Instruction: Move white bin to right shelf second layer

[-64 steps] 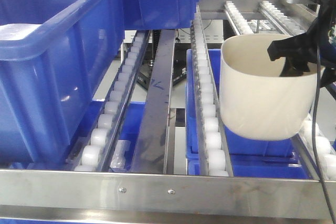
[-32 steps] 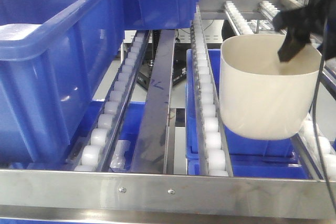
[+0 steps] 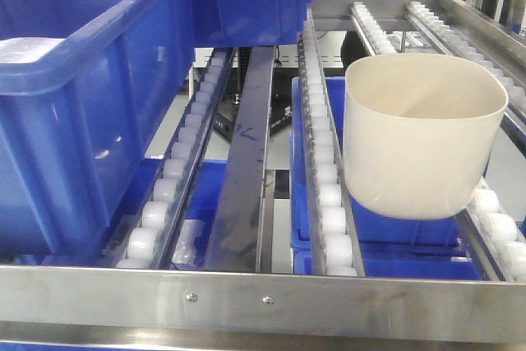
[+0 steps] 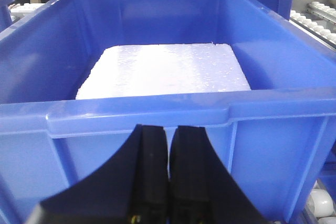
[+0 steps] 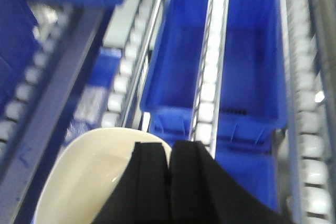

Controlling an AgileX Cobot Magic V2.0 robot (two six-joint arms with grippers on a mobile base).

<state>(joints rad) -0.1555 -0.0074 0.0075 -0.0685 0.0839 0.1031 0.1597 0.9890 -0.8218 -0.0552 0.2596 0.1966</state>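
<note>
In the front-facing view we see the white bin [image 3: 419, 133] sitting upright on the right shelf second layer [image 3: 329, 195], its base resting across two sloping tracks of white rollers behind the screwed steel front rail [image 3: 246, 293]. A large blue crate [image 3: 90, 96] fills the left side of the same level, and another blue crate [image 3: 378, 248] lies below the tracks under the bin. No arm touches the bin here.

From the left wrist view we look over the left gripper [image 4: 169, 156], its two black fingers pressed together with nothing between them, just in front of the wall of a blue crate [image 4: 157, 114] that holds a white foam slab [image 4: 165, 72].

From the right wrist view, blurred, we see the right gripper [image 5: 170, 166] with its fingers likewise closed against each other and empty, above the open mouth of the white bin [image 5: 89, 182]. Beyond it run the roller tracks [image 5: 210, 77] over a blue crate [image 5: 247, 66] beneath.
</note>
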